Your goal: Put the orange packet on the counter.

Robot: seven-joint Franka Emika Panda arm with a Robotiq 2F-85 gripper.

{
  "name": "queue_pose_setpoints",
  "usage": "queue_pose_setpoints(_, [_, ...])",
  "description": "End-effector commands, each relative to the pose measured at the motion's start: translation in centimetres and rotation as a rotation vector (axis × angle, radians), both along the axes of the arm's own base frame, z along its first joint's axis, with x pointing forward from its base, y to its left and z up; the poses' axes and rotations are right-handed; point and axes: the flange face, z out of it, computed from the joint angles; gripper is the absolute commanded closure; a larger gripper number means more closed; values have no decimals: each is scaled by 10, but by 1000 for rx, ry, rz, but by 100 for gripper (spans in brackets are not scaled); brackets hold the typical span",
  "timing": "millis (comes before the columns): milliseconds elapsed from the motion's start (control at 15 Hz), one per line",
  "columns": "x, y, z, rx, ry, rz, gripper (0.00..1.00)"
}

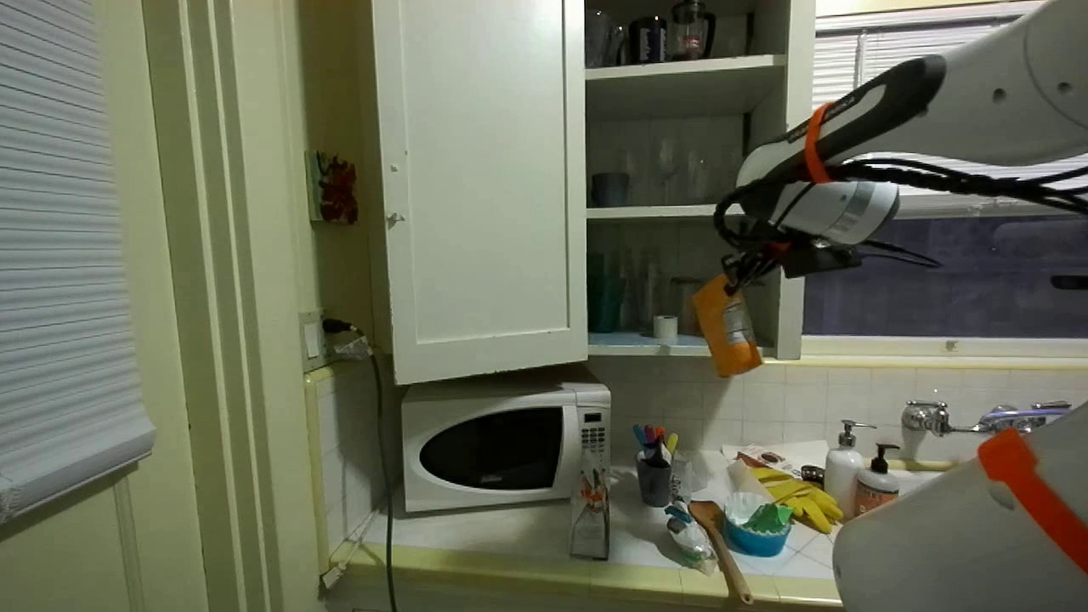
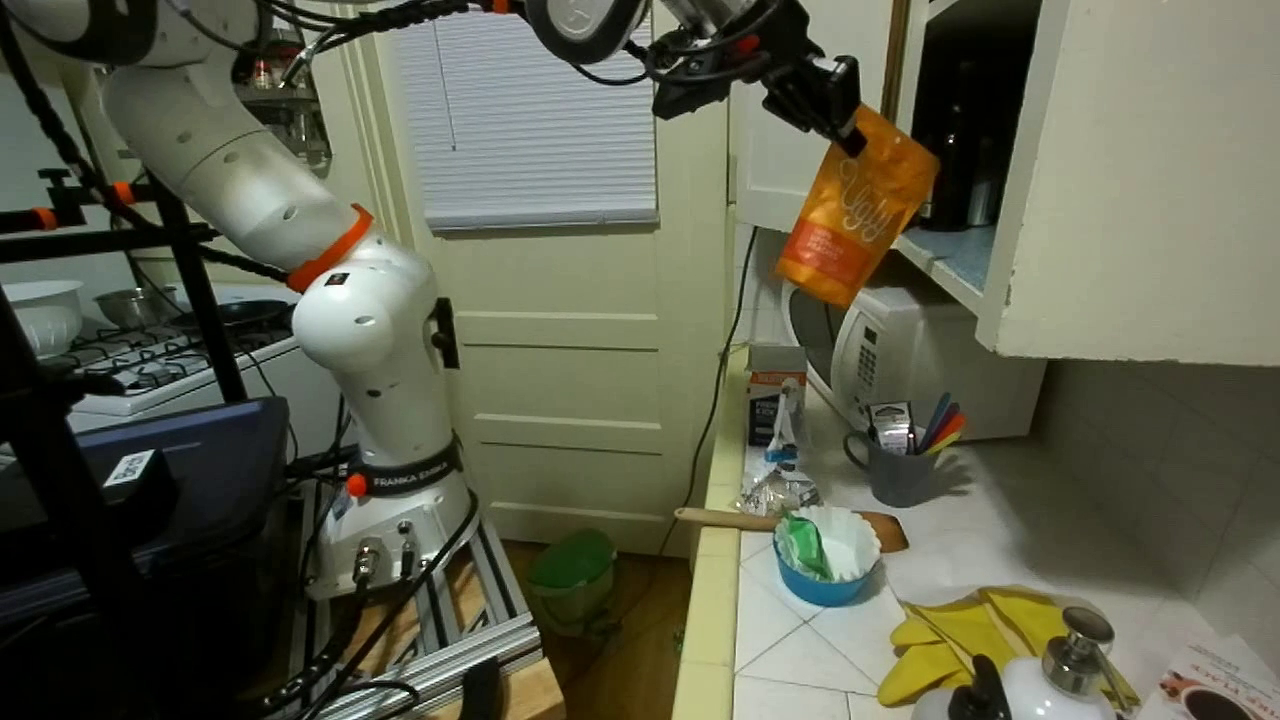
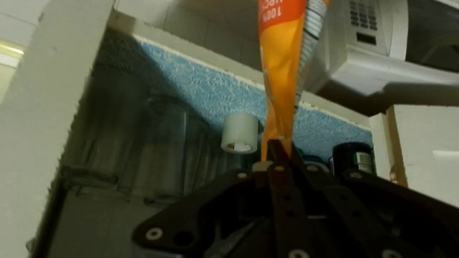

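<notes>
The orange packet (image 1: 724,327) hangs tilted in the air, well above the counter (image 1: 476,534). It also shows in an exterior view (image 2: 860,210), with its printed front visible. My gripper (image 2: 850,125) is shut on the packet's top edge, and the packet hangs below the fingertips. In the wrist view, which stands upside down, the fingertips (image 3: 281,152) pinch the orange packet (image 3: 283,64). The packet is in front of the open cupboard shelves, apart from them. The white tiled counter with a yellow edge (image 2: 785,695) lies below.
The cupboard door (image 1: 484,178) stands open beside the packet. A white microwave (image 1: 501,446) is on the counter. A carton (image 2: 776,390), grey mug (image 2: 890,470), wooden spatula (image 2: 725,518), blue bowl (image 2: 825,590) and yellow gloves (image 2: 985,635) lie there. A tape roll (image 3: 240,132) sits on the shelf.
</notes>
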Motion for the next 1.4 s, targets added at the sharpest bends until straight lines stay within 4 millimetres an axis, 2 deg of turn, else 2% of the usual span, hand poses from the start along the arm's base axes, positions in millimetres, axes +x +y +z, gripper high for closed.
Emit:
queue_pose_setpoints(0, [-36, 3, -25, -3, 94, -62, 99])
queue_pose_setpoints(600, [-75, -29, -102, -135, 344, -416, 99])
queue_pose_setpoints(933, [-84, -46, -137, -201, 415, -655, 99])
queue_pose_setpoints(1000, [-85, -38, -123, -174, 419, -581, 97])
queue_pose_setpoints(1267, [-84, -45, -137, -184, 431, -643, 99])
queue_pose_setpoints(1333, [-81, -41, -137, -193, 425, -649, 99])
